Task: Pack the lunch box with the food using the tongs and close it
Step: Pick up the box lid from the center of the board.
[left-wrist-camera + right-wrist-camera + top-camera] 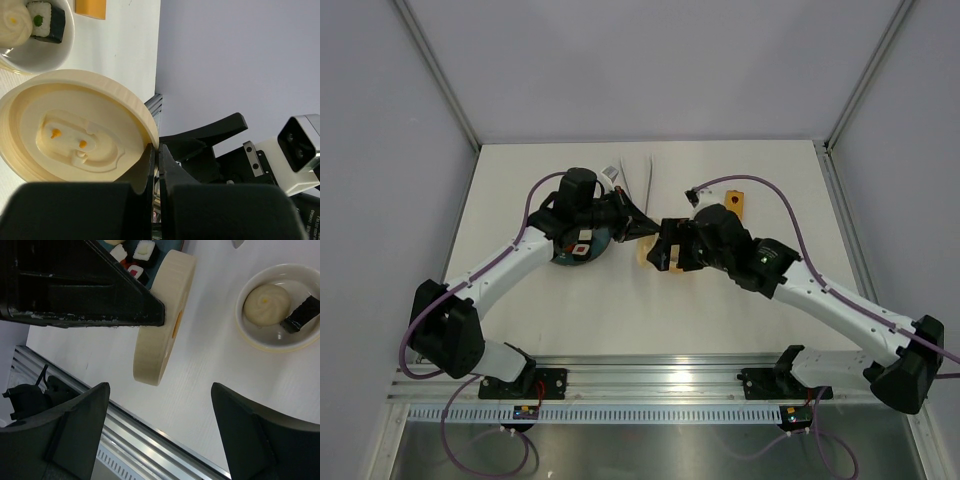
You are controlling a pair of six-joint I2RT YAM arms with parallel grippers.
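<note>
At mid-worktop (620, 310), the left tool (156, 150) is clamped on the cream lid (70, 125), holding it on edge. The right tool (157, 407) stands apart beside it. The open tub (260, 342) nearby holds food (266, 303), and the tongs (645, 180) lie aside. The box is not yet closed.

Count: one cream lid (162, 325); one tub (270, 338) holding one bun (266, 304), one rice roll (301, 314); one tongs (648, 175); one orange block (734, 205); one plate (565, 258).

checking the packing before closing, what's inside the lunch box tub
Inside the tub lie one pale bun and one dark-wrapped rice roll, side by side. Anything beneath them is hidden. The lid is off, clamped on edge in the left gripper.
</note>
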